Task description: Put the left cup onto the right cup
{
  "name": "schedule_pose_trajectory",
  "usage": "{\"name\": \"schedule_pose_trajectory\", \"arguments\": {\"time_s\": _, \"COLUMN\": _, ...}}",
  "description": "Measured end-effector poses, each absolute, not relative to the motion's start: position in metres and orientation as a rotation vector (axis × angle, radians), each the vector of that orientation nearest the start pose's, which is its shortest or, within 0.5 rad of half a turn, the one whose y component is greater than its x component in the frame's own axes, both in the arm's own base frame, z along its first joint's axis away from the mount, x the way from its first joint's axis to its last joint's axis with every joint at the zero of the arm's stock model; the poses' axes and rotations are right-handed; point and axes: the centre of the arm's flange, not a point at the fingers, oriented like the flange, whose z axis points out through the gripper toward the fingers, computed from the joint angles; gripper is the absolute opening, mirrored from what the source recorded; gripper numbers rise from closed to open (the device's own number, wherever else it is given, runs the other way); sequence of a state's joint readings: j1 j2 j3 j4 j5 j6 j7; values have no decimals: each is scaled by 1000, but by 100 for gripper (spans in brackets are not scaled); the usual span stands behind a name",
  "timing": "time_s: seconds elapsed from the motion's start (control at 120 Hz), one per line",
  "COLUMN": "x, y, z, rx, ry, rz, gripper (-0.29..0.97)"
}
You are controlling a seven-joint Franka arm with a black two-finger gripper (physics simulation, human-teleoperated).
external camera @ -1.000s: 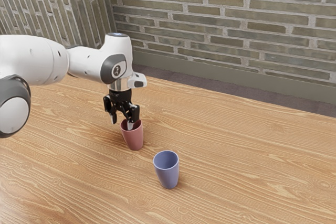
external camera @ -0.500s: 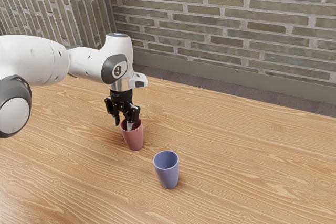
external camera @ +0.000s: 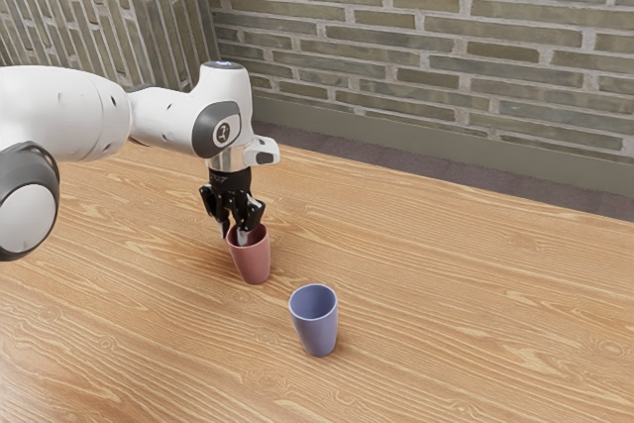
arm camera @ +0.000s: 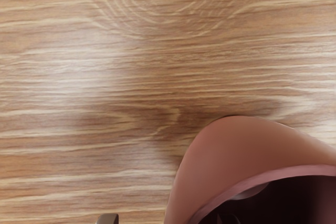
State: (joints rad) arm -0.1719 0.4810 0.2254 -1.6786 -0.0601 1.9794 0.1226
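Note:
A dusty red cup (external camera: 252, 259) stands upright on the wooden table (external camera: 466, 284), left of the blue-purple cup (external camera: 314, 319) in the exterior view. My black gripper (external camera: 236, 231) points straight down at the red cup's near-left rim. One finger is inside the cup and the other outside, not yet pressed against the wall between them. In the wrist view the red cup (arm camera: 236, 166) looms right under the hand, its rim and dark inside showing. The blue-purple cup stands upright and apart, a short way to the lower right of the red one.
A brick wall (external camera: 446, 37) rises behind the table's far edge, and a slatted panel (external camera: 89, 7) stands at the back left. Bare wood lies all around both cups.
The fingers have drawn together over the red cup's rim, from wide apart to partly closed, not yet gripping its wall. Neither cup has moved.

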Motion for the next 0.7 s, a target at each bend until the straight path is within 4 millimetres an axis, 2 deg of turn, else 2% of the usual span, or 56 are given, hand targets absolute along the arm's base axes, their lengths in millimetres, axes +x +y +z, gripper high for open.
{"name": "schedule_pose_trajectory", "arguments": {"time_s": 0.7, "x": 652, "y": 16, "z": 316, "rx": -3102, "ry": 79, "rz": 264, "gripper": 0}}
